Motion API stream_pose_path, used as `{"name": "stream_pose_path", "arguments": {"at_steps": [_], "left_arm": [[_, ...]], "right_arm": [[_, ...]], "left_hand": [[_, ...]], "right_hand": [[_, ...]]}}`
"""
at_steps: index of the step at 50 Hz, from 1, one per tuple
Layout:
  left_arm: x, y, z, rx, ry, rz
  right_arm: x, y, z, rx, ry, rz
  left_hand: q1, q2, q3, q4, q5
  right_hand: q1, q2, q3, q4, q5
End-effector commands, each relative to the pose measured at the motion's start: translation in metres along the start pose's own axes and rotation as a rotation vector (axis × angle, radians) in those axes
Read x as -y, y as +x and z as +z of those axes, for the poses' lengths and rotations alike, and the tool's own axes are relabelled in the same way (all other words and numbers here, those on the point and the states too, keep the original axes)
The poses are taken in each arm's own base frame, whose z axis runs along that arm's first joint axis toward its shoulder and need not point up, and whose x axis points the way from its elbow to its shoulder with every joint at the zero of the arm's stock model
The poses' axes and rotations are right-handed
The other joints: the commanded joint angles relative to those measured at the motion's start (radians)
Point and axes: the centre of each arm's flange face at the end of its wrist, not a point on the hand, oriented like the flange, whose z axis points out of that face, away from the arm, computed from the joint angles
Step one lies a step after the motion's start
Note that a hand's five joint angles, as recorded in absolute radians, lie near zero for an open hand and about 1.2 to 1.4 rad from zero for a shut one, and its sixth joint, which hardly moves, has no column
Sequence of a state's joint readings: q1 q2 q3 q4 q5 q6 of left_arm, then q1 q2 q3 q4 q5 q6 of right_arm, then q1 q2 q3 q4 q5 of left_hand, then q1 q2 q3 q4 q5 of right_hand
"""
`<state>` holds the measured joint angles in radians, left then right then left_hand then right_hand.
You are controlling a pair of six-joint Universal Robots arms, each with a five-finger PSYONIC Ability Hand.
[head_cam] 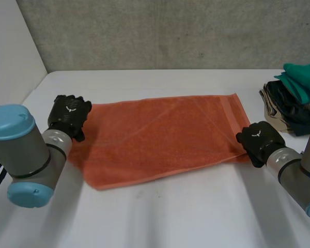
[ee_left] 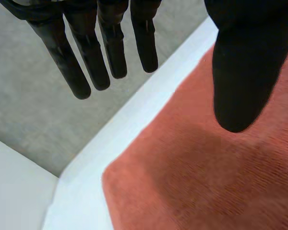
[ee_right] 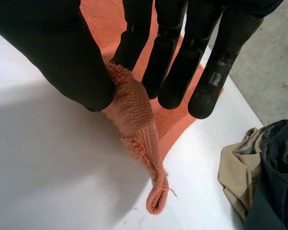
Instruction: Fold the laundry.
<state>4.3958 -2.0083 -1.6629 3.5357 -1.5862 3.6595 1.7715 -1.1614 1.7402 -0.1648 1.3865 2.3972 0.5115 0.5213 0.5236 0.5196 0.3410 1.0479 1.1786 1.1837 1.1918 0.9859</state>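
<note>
An orange towel [head_cam: 160, 137] lies spread flat across the white table [head_cam: 170, 217]. My left hand [head_cam: 68, 116] hovers at the towel's left edge. In the left wrist view its fingers [ee_left: 91, 57] are straight and its thumb stands apart above the towel's far left corner [ee_left: 134, 177], holding nothing. My right hand [head_cam: 258, 140] is at the towel's near right corner. In the right wrist view this hand [ee_right: 53, 52] pinches a bunched fold of the towel [ee_right: 132, 108] between thumb and fingers, and the corner hangs down below the grip.
A pile of other clothes [head_cam: 289, 106], dark and tan with a teal piece [head_cam: 305, 77] on top, sits at the table's far right, close to my right arm; it appears beside the right hand as the pile [ee_right: 259, 177]. A grey wall stands behind the table.
</note>
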Motion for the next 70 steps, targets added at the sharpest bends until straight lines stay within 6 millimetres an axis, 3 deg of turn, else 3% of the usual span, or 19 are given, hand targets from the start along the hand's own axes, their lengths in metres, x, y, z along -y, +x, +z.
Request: {"name": "stream_pose_path", "arguments": {"at_steps": [1, 4, 9, 16, 21, 27, 33, 42, 57, 61, 64, 65, 68, 70], "left_arm": [[0.0, -0.002, -0.031, 0.035, -0.065, 0.007], [0.0, -0.006, -0.059, 0.003, -0.124, 0.008], [-0.012, -0.007, -0.089, -0.06, -0.265, 0.006], [-0.028, -0.007, -0.099, -0.147, -0.366, -0.03], [-0.039, -0.002, -0.086, -0.208, -0.362, -0.064], [-0.053, 0.01, -0.055, -0.236, -0.332, -0.064], [-0.041, 0.011, -0.023, -0.168, -0.187, -0.036], [-0.026, 0.022, -0.001, -0.145, -0.074, -0.01], [-0.036, 0.034, 0.032, -0.131, -0.084, -0.004], [-0.033, 0.042, 0.029, -0.149, -0.079, -0.001], [-0.03, 0.046, 0.027, -0.154, -0.076, 0.001], [-0.027, 0.045, 0.025, -0.142, -0.074, 0.001], [-0.02, 0.038, 0.022, -0.112, -0.072, -0.007], [-0.004, 0.022, 0.014, -0.068, -0.056, -0.026]], "right_arm": [[0.002, 0.004, 0.004, -0.033, 0.031, 0.069], [0.003, 0.004, 0.005, -0.034, 0.036, 0.074], [0.003, 0.003, 0.005, -0.03, 0.035, 0.075], [0.002, 0.002, 0.006, -0.029, 0.034, 0.075], [0.001, 0.0, 0.005, -0.022, 0.032, 0.076], [0.0, -0.001, 0.005, -0.018, 0.028, 0.075], [-0.001, -0.001, 0.005, -0.016, 0.023, 0.077], [-0.003, -0.004, 0.004, -0.005, 0.019, 0.076], [-0.01, -0.01, 0.007, 0.012, -0.003, 0.069], [-0.01, -0.01, 0.007, 0.012, -0.005, 0.069], [-0.01, -0.01, 0.007, 0.01, -0.006, 0.069], [-0.01, -0.01, 0.007, 0.009, -0.007, 0.069], [-0.009, -0.007, 0.008, 0.0, -0.002, 0.069], [-0.004, -0.002, 0.007, -0.009, 0.006, 0.064]], "left_hand": [[0.037, 0.027, 0.024, 0.029, 0.033], [0.2, 0.19, 0.188, 0.192, 0.196], [0.412, 0.402, 0.4, 0.404, 0.408], [0.509, 0.5, 0.497, 0.501, 0.505], [0.421, 0.412, 0.409, 0.413, 0.417], [0.225, 0.215, 0.213, 0.217, 0.221], [0.154, 0.144, 0.142, 0.146, 0.15], [0.134, 0.124, 0.121, 0.126, 0.13], [0.136, 0.127, 0.124, 0.128, 0.132], [0.256, 0.246, 0.244, 0.248, 0.252], [0.626, 0.616, 0.613, 0.618, 0.622], [0.865, 0.855, 0.853, 0.857, 0.861], [0.885, 0.875, 0.873, 0.877, 0.881], [0.885, 0.875, 0.873, 0.877, 0.881]], "right_hand": [[0.348, 0.218, 0.213, 0.204, 0.236], [0.348, 0.218, 0.213, 0.204, 0.236], [0.348, 0.218, 0.213, 0.204, 0.236], [0.348, 0.218, 0.213, 0.204, 0.236], [0.348, 0.218, 0.213, 0.204, 0.236], [0.348, 0.218, 0.213, 0.204, 0.236], [0.348, 0.218, 0.213, 0.204, 0.236], [0.348, 0.218, 0.213, 0.204, 0.236], [0.348, 0.218, 0.213, 0.204, 0.236], [0.348, 0.218, 0.213, 0.204, 0.236], [0.348, 0.218, 0.213, 0.204, 0.236], [0.348, 0.218, 0.213, 0.204, 0.236], [0.348, 0.218, 0.213, 0.204, 0.236], [0.348, 0.218, 0.213, 0.204, 0.236]]}}
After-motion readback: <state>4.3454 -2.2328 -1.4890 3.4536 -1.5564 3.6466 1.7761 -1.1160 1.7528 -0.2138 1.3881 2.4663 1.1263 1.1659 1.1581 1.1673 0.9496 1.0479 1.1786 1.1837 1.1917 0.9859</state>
